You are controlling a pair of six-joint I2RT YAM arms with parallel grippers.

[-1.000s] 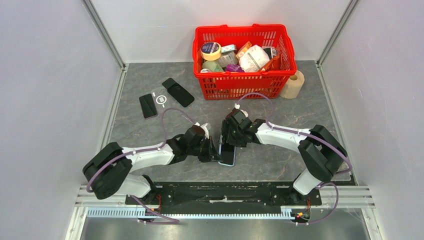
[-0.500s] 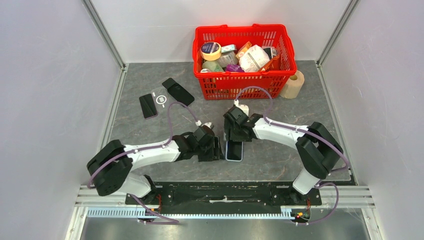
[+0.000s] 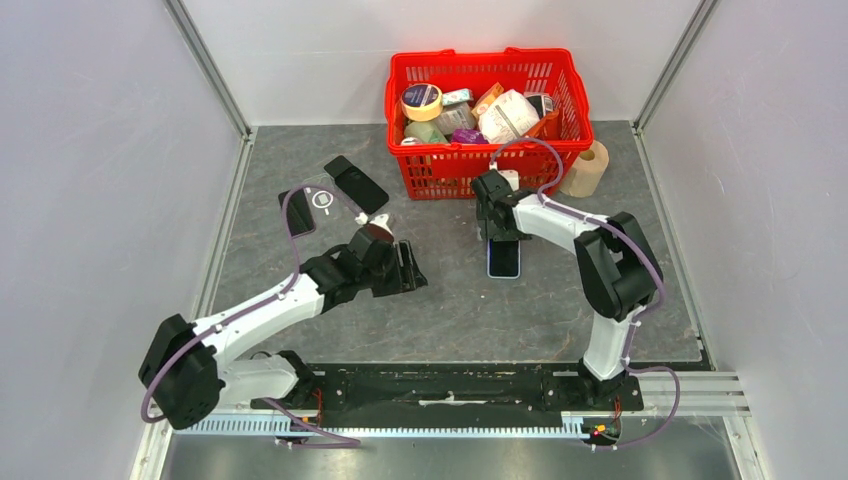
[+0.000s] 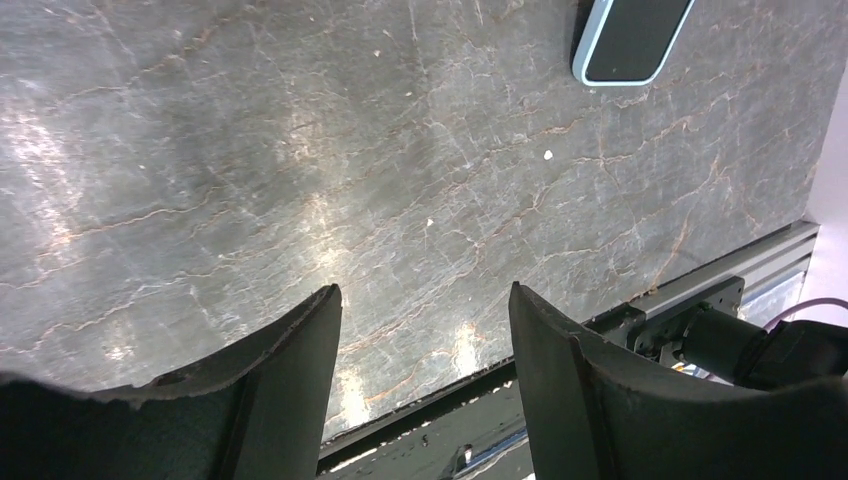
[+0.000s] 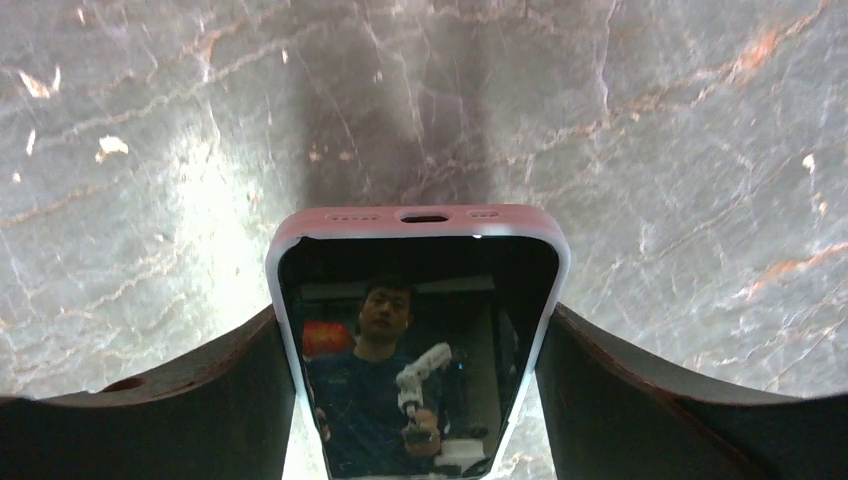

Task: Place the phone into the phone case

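Note:
A dark-screened phone (image 3: 503,258) with a pale blue rim lies lengthwise in front of the basket, low over the table. My right gripper (image 3: 497,228) is shut across its width at the far end. In the right wrist view the phone (image 5: 420,290) fills the gap, with both fingers (image 5: 225,385) against its edges. My left gripper (image 3: 408,270) stands open and empty to the left of it, apart from it. The left wrist view shows the phone (image 4: 632,38) far off at the top. A clear phone case (image 3: 321,194) with a white ring lies at the back left.
A red basket (image 3: 480,110) full of groceries stands at the back. A paper roll (image 3: 587,168) sits at its right. Two black phones (image 3: 296,211) (image 3: 356,183) flank the clear case. A black rail (image 3: 450,385) runs along the near edge.
My left gripper opened and drew back to the left. My right gripper carried the phone away from the near edge toward the basket.

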